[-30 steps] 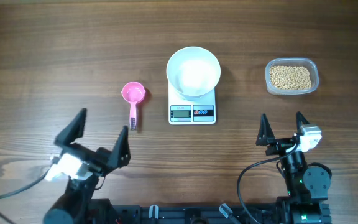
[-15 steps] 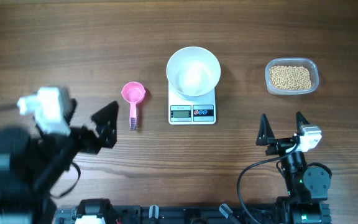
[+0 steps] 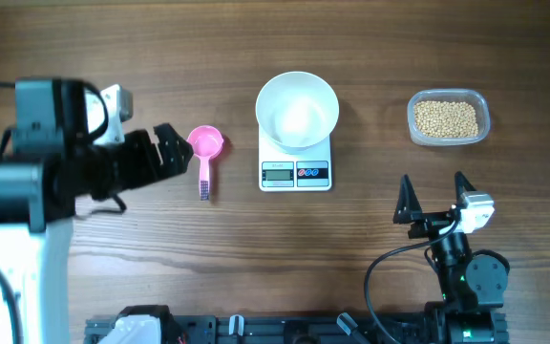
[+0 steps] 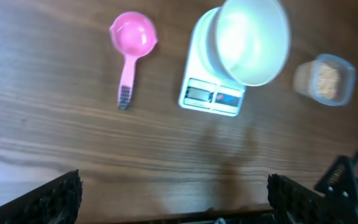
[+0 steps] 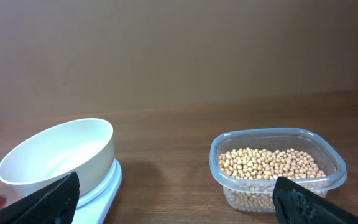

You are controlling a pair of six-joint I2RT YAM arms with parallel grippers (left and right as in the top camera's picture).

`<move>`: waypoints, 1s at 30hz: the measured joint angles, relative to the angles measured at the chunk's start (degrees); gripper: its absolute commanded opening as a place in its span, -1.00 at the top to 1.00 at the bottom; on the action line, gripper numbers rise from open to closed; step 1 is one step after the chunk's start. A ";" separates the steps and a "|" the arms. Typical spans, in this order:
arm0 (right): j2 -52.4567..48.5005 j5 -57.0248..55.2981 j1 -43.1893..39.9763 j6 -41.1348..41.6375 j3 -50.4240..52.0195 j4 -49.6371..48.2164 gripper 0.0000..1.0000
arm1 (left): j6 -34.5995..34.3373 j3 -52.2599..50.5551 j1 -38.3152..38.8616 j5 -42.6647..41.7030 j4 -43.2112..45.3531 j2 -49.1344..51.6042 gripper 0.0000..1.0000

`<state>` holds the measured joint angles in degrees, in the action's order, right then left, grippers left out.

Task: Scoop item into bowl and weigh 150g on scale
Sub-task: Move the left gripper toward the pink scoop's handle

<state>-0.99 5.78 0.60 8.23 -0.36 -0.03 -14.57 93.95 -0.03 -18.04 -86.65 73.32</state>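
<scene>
Since the bowl shows a bare white interior and all the beans lie in the tub, the task is judged to be at its start: scooping, transfer and weighing all remain.

At the left, the left gripper hangs raised above the table, jaws spread wide and empty. Seen from overhead, its tips are just left of the scoop.

The scoop is smooth pink plastic: a round cup with a thin straight handle pointing near. It lies flat on the wood-grain surface.

At centre, the scale is a white square slab with a grey display and a dark button panel on its near edge. The reading is too small to tell. The bowl, round, plain and glossy, sits on the scale.

To the right, the beans are small, round and beige. They fill most of the depth of the clear, rounded-rectangular plastic tub.

Near right, the right gripper stands wide and empty, well apart from the tub.
</scene>
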 measured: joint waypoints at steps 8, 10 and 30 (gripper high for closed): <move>0.00 0.00 0.00 0.00 0.00 0.00 -0.99 | -0.74 0.94 0.00 1.84 -3.15 9.77 -1.00; 0.00 -0.02 0.00 0.00 0.00 0.00 -0.99 | -0.83 0.94 0.00 1.95 -3.80 11.43 -1.00; 0.02 1.09 0.00 2.80 0.02 -13.09 -1.00 | -0.85 0.94 0.00 0.81 -1.77 16.92 -1.00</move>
<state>-0.97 6.87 0.60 11.03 -0.34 -13.13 -15.42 94.89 -0.03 -17.23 -88.42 90.24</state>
